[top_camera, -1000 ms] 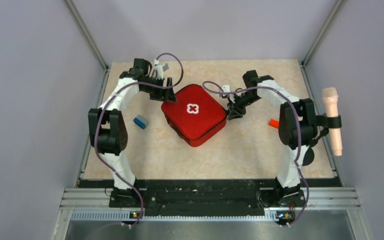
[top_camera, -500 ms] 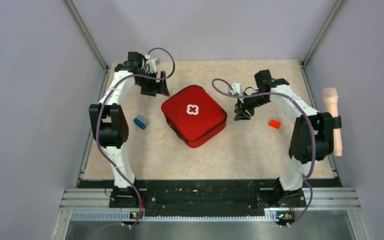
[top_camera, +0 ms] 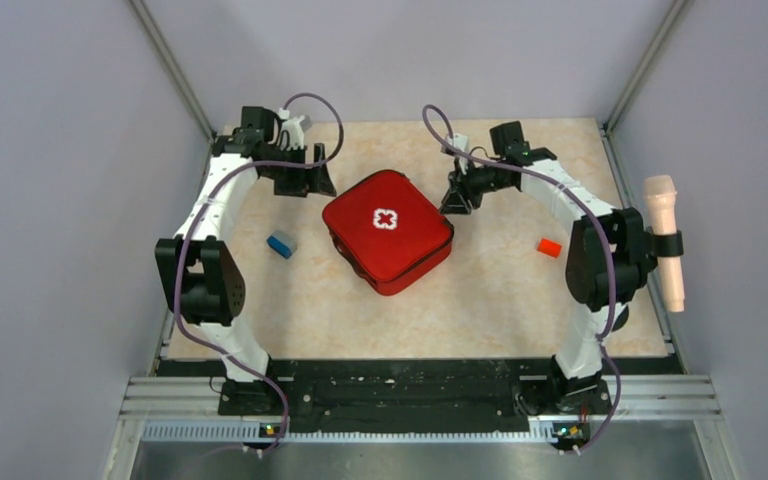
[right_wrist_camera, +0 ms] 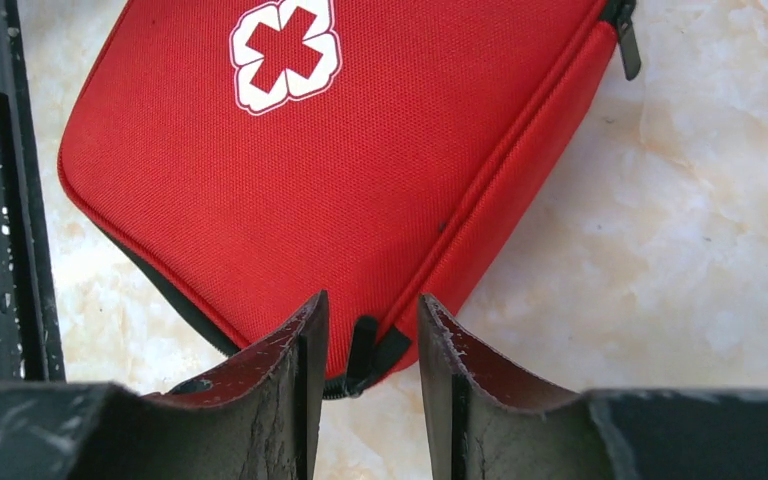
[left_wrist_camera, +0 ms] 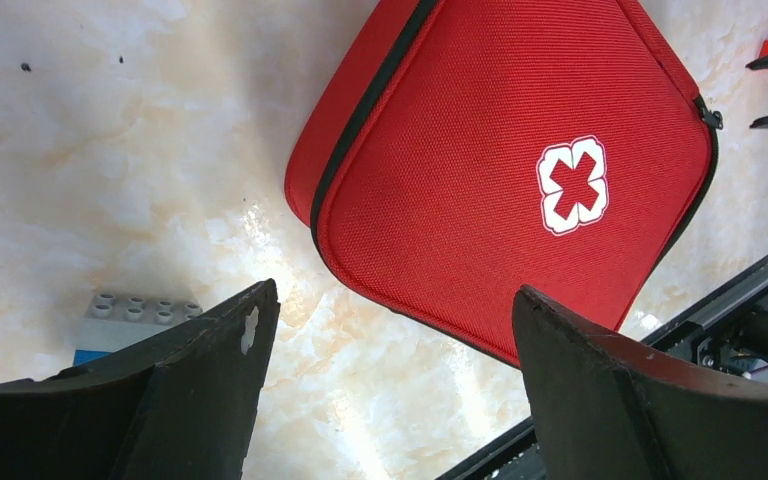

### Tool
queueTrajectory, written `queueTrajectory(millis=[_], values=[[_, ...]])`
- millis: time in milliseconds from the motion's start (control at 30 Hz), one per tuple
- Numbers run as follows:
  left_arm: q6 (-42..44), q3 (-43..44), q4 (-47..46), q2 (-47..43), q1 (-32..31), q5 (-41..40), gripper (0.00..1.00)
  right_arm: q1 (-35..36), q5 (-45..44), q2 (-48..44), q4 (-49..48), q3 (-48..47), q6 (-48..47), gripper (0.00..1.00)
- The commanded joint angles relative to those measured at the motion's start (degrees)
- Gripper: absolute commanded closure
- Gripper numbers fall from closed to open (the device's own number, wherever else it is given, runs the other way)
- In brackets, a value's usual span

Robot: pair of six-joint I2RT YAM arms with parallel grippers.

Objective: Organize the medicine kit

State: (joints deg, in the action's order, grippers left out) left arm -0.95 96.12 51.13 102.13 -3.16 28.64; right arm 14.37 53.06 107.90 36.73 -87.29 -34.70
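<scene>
The medicine kit (top_camera: 387,228) lies zipped shut in the middle of the table, white cross up. It also shows in the left wrist view (left_wrist_camera: 480,170) and the right wrist view (right_wrist_camera: 360,170). My left gripper (top_camera: 310,181) hovers off the kit's far left corner, wide open and empty (left_wrist_camera: 395,295). My right gripper (top_camera: 456,199) is at the kit's far right corner. Its jaws (right_wrist_camera: 370,310) stand a little apart, with a black zip pull tab (right_wrist_camera: 364,352) between them and untouched. A second zip pull (right_wrist_camera: 628,46) lies at another corner.
A small blue box (top_camera: 280,244) lies left of the kit, its studded grey top in the left wrist view (left_wrist_camera: 132,312). A small orange-red cap (top_camera: 548,247) lies to the right. A beige cylinder (top_camera: 663,240) is clipped at the right wall. A black rail (top_camera: 400,385) runs along the near edge.
My left gripper has drawn back and left, away from the kit's corner. My right gripper has swung from the kit's right side up to its far right corner.
</scene>
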Motion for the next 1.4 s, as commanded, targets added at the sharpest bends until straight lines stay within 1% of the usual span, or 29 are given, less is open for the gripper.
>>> queueTrajectory(millis=[0,367,533,567,600,700,767,867,967,1133,1367], values=[[-1.79,-1.45,-2.25,-2.14,-0.09,0.39,0.1,2.05,-4.41,-3.54,-4.51,1.24,2.54,0.63],[-2.79,-1.46,-2.83,-1.21,-0.16,0.61,0.11,5.03,-11.53,-3.04,-2.47,3.71,-1.51,0.62],[-3.0,-1.87,-3.17,-1.28,-0.18,0.99,0.12,5.23,-11.66,-3.06,0.64,3.81,-3.97,0.65],[-3.0,-2.01,-3.27,-1.31,-0.18,1.05,0.12,5.34,-11.58,-3.12,1.45,3.58,-4.52,0.66],[-3.08,-2.11,-3.39,-1.3,-0.18,1.14,0.12,5.39,-12.02,-3.1,2.09,3.42,-4.88,0.69],[-3.21,-2.41,-3.59,-1.23,-0.18,1.23,0.12,5.38,-14.28,-3.55,2.29,2.99,-4.78,0.87],[-3.26,-2.5,-3.63,-1.0,-0.18,1.26,0.12,5.18,-15.25,-3.85,2.29,2.64,-4.49,0.91],[-3.27,-2.51,-3.67,-0.75,-0.18,1.53,0.13,4.34,-14.55,-5.22,2.21,2.18,-3.73,0.94],[-3.28,-2.66,-3.64,-0.81,-0.18,1.72,0.13,3.25,-12.87,-7.62,2.27,2.9,-4.07,1.0],[-3.43,-3.28,-4.12,-0.56,-0.25,2.3,0.13,1.29,-10.35,-11.08,2.16,6.43,-6.15,1.0],[-3.53,-3.17,-4.18,-0.25,-0.43,2.7,0.14,-0.63,-9.12,-11.71,2.2,9.91,-8.8,1.0]])
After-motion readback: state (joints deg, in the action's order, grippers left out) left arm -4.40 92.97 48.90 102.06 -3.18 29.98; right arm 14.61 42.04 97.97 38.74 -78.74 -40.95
